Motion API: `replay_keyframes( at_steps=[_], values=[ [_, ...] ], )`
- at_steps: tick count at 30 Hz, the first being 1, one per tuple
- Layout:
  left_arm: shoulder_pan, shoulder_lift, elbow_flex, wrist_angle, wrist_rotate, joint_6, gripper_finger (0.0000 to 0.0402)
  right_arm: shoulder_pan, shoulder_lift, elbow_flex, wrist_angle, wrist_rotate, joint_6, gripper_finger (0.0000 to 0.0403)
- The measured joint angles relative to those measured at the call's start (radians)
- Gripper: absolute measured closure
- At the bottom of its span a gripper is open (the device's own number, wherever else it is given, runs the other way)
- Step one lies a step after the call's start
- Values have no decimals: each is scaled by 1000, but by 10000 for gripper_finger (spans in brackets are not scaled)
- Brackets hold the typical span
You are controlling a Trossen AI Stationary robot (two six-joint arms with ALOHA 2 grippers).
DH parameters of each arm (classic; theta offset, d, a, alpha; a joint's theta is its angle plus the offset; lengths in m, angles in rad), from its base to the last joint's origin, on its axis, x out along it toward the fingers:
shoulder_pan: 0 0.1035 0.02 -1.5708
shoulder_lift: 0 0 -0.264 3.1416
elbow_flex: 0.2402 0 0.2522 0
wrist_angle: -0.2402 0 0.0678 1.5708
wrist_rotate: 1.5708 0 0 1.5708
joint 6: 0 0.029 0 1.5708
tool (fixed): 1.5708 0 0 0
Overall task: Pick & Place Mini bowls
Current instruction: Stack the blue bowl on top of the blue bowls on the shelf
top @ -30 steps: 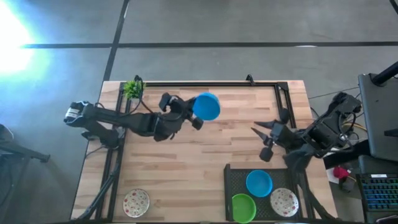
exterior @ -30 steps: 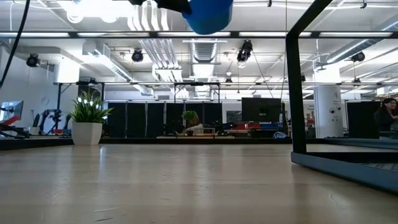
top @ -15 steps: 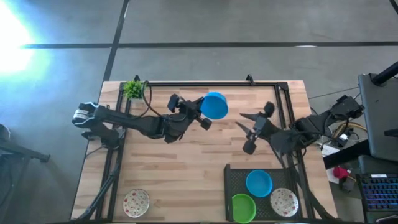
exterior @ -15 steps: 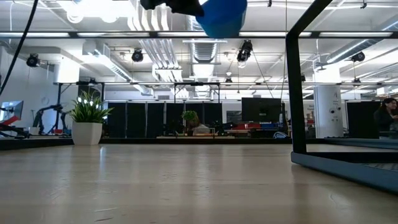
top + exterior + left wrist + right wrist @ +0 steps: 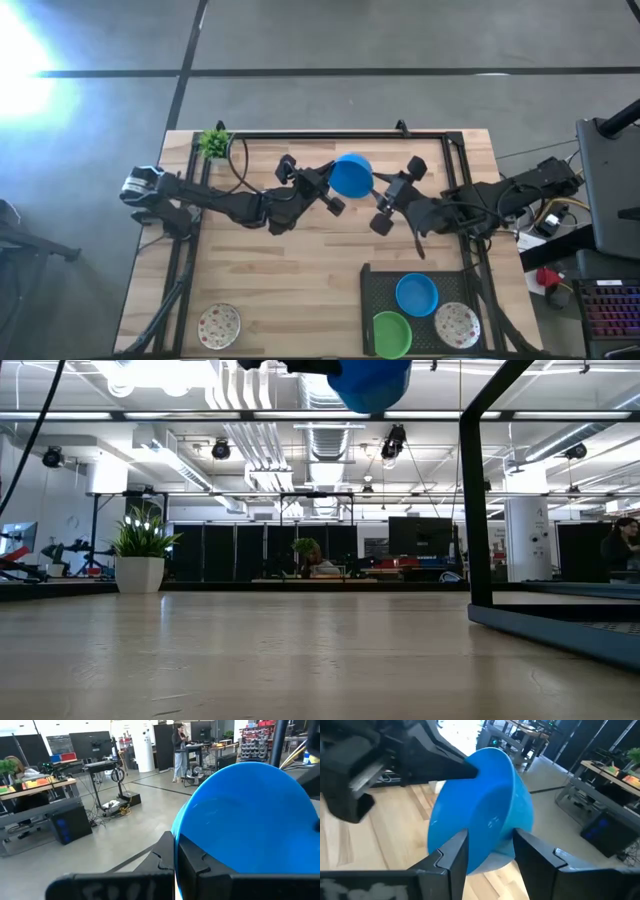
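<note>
A blue mini bowl [image 5: 351, 175] hangs high over the middle of the table, toward its far edge, and shows at the top of the low view [image 5: 372, 382]. My left gripper [image 5: 333, 188] is shut on it from the table's left. My right gripper [image 5: 384, 202] comes from the right, open. Its two fingers stand on either side of the bowl's lower part [image 5: 492, 855]. A speckled mini bowl [image 5: 219, 325] rests on the wood at the near left corner. My left gripper pinches the blue bowl's rim [image 5: 175, 847] between its two fingers, one on each face of the wall. The fingers reach in level from the table's left. The bowl stands on edge, lifted clear of the table. My right gripper: I cannot tell whether its fingers [image 5: 455, 852] touch the bowl.
A black tray [image 5: 372, 275] at the near right holds a blue bowl [image 5: 416, 294], a green one [image 5: 391, 333] and a speckled one [image 5: 456, 323]. A small potted plant [image 5: 212, 142] stands at the far left corner. A black frame rail [image 5: 330, 133] runs along the far edge.
My left gripper has carried the blue bowl toward the table's right edge, still well above the wood. My right gripper has swung from the right edge toward the table's middle and the bowl, until its fingers flank it.
</note>
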Motion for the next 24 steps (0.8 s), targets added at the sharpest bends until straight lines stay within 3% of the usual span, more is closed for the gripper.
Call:
replay_keyframes(
  at_steps=[10,18,24],
  values=[
    [-52,-1,0,5,-3,29,401,-41,3,0,10,-3,27,271],
    [-59,-2,0,7,-2,49,397,-51,3,0,7,24,49,381],
    [-60,-2,0,11,11,71,382,-51,3,0,5,23,49,392]
  ],
)
